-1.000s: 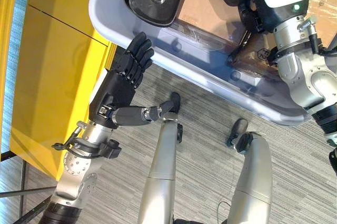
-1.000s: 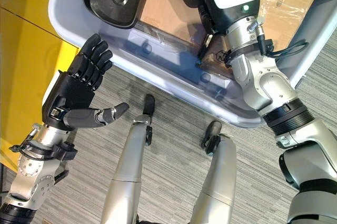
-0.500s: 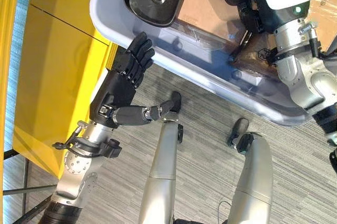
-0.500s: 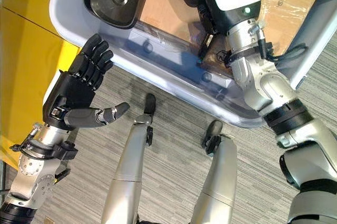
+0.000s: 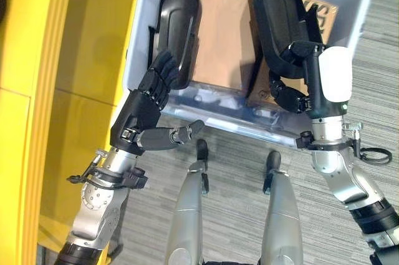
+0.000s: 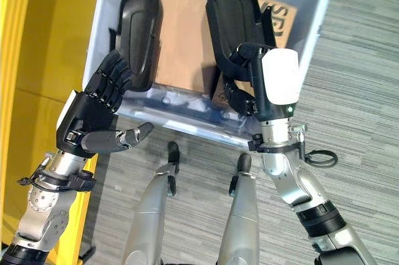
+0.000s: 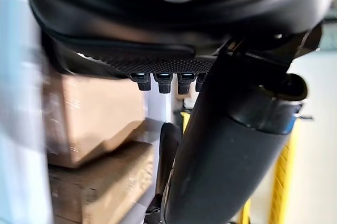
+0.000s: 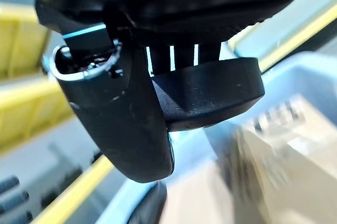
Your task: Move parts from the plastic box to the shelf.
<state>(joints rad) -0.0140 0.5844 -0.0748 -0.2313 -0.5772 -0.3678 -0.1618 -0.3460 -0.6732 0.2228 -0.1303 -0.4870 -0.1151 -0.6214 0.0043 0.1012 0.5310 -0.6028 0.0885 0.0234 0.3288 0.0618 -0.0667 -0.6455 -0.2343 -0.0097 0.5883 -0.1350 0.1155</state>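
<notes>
2 long black moulded parts in plastic box (image 5: 137,40): R hand (image 6: 249,81) fingers gripping right part (image 5: 274,15); L hand (image 5: 146,106) fingers straight by left part (image 5: 177,34).

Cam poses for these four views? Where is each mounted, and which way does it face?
Left eye view: head, looking down at the plastic box; left hand at the left part.
Right eye view: same head, slightly offset; right hand grips the right part.
Left wrist view: along the left hand toward cardboard.
Right wrist view: along the right hand onto the part.
Shared: eyes share box, parts and yellow shelf.
</notes>
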